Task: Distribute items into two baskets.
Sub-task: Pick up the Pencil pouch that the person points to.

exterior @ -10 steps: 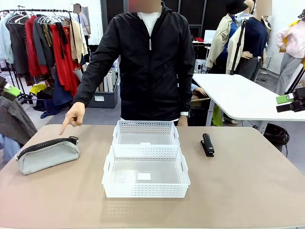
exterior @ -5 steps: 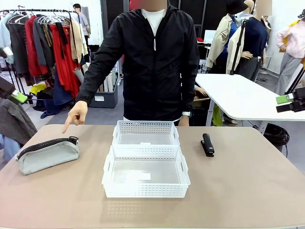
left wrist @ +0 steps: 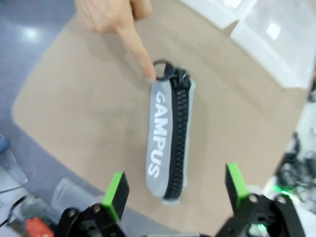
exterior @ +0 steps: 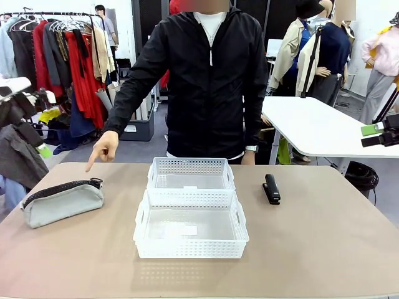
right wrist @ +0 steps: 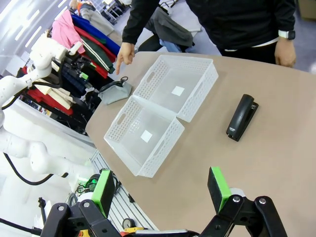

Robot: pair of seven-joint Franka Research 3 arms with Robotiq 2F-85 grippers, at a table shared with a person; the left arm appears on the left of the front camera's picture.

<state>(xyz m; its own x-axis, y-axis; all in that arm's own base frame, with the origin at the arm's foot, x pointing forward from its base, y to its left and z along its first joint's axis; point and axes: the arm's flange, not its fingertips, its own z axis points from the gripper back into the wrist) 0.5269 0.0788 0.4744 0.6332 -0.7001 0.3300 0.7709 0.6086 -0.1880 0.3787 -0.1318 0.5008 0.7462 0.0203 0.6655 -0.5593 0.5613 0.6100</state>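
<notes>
Slightly higher now, the person's pointing hand (exterior: pixel 103 148) hovers beyond the grey bag (exterior: pixel 61 202) at the table's (exterior: pixel 324 249) left; the stapler (exterior: pixel 271 188) lies right of the two middle baskets (exterior: pixel 190 250). Left and right jaws gape, empty.

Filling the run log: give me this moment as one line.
bag: on table, person's hand pointing at it | stapler: on table | baskets: no items | left gripper: open, aimed at bag | right gripper: open
</notes>
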